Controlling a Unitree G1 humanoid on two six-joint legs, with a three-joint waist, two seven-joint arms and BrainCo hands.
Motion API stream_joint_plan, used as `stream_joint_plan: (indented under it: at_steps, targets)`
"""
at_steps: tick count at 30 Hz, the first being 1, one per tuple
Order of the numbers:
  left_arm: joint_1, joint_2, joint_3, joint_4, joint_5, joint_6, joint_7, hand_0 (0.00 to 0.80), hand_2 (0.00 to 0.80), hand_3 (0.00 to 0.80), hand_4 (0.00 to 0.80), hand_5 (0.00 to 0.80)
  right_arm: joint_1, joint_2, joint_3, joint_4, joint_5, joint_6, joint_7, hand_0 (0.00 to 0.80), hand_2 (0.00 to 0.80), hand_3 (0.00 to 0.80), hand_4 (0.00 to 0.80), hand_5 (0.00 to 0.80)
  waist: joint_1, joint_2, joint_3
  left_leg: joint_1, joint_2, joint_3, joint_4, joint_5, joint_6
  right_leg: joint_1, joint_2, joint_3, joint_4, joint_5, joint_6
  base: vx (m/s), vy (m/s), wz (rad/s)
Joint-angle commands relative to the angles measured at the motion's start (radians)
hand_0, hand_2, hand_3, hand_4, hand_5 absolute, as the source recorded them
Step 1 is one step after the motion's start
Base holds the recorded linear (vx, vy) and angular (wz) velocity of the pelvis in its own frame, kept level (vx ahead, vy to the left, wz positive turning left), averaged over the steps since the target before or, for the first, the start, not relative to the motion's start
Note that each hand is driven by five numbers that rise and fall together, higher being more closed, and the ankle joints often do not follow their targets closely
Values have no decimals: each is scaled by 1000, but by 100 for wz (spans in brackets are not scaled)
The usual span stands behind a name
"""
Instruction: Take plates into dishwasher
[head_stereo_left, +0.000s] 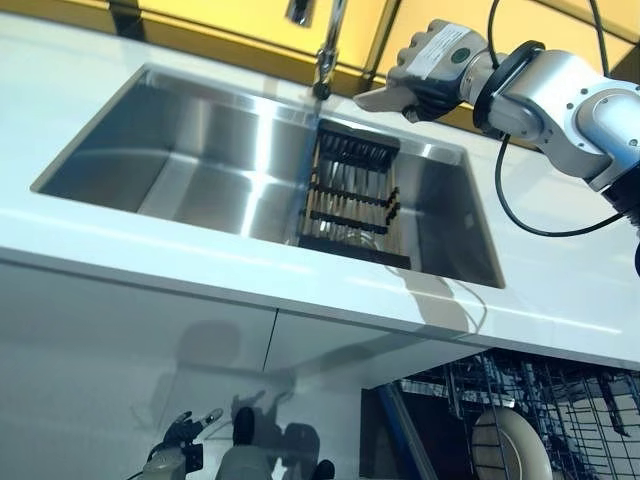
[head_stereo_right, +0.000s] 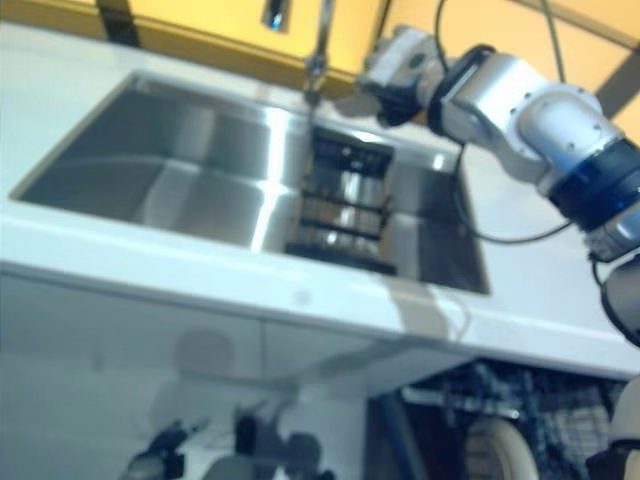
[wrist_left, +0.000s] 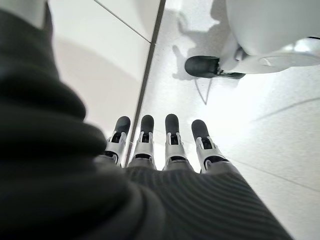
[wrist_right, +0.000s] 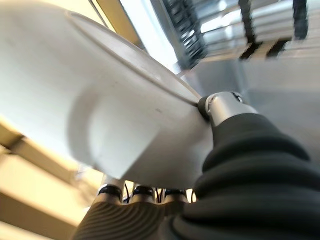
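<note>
The smooth white table (head_stereo_left: 120, 215) surrounds a shiny silver steel sink (head_stereo_left: 190, 160). In the sink stands a black rack (head_stereo_left: 352, 195) with pale bars. The wall (head_stereo_left: 220, 20) behind is yellow. The plain white round plate (wrist_right: 100, 100) has no pattern. The silver fingers (wrist_left: 171, 142) have dark tips, and the hand cover (wrist_right: 245, 165) is dark and ribbed. A cream-white plate (head_stereo_left: 508, 445) stands in the dark wire dishwasher basket (head_stereo_left: 590, 400).

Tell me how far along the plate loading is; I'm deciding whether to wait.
One plate already stands in the dishwasher rack. The right hand holds another white plate above the sink; it has yet to go down. The left hand hangs open.
</note>
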Motion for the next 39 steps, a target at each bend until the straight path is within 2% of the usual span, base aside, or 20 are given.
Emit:
stream_joint_plan:
  at_steps: [1,5,7,13,19,29,32,39]
  targets:
    - [-18,-1,-22,61,62,-26,-1,0,0,0,0,0,-22,-70,-56,71,146,105,-32,800,800,800,800,800,7,-27,-48,104,-25,29,-2,-147,2,-64,-37,14,-2,110,95,42,-8,-22]
    - [-4,-5,-27,71,89,-27,-15,0,0,0,0,0,22,-84,-111,110,263,148,-39,800,800,800,800,800,2,-15,-72,119,-26,34,-2,-153,2,-55,-35,24,-2,106,93,46,-24,-8]
    - [3,-4,-27,76,101,-27,-27,0,0,0,0,0,48,-91,-153,125,347,193,-51,800,800,800,800,800,-5,-6,-82,129,-25,40,-2,-156,2,-52,-33,35,-2,105,92,25,-18,-12]
    - [15,-2,-27,92,118,-27,-48,0,0,0,0,0,113,-139,-250,184,496,236,-69,800,800,800,800,800,-28,12,-101,149,-22,64,-2,-164,2,-51,-30,60,-2,105,90,27,-11,-11]
    - [40,6,-22,102,142,-36,-68,0,0,0,0,0,232,-233,-377,270,572,229,-67,800,800,800,800,800,-55,32,-108,168,-13,89,-2,-168,0,-48,-25,84,-2,106,89,31,-25,-12]
    - [51,32,1,105,171,-19,-80,0,0,0,0,0,441,-408,-533,317,624,181,4,800,800,800,800,800,-107,39,-109,174,0,117,-2,-168,0,-62,-10,123,-2,109,86,10,-36,-11]
    - [51,38,-1,109,195,-13,-79,0,0,0,0,0,496,-422,-579,309,638,182,21,800,800,800,800,800,-114,36,-106,176,3,124,-2,-169,0,-63,-7,129,-2,109,85,-11,-52,-13]
    - [40,44,-5,105,224,13,-87,0,0,0,0,0,749,-438,-752,268,614,172,106,800,800,800,800,800,-165,47,-92,180,17,157,-2,-170,-1,-82,8,166,-2,112,84,-26,-64,-17]
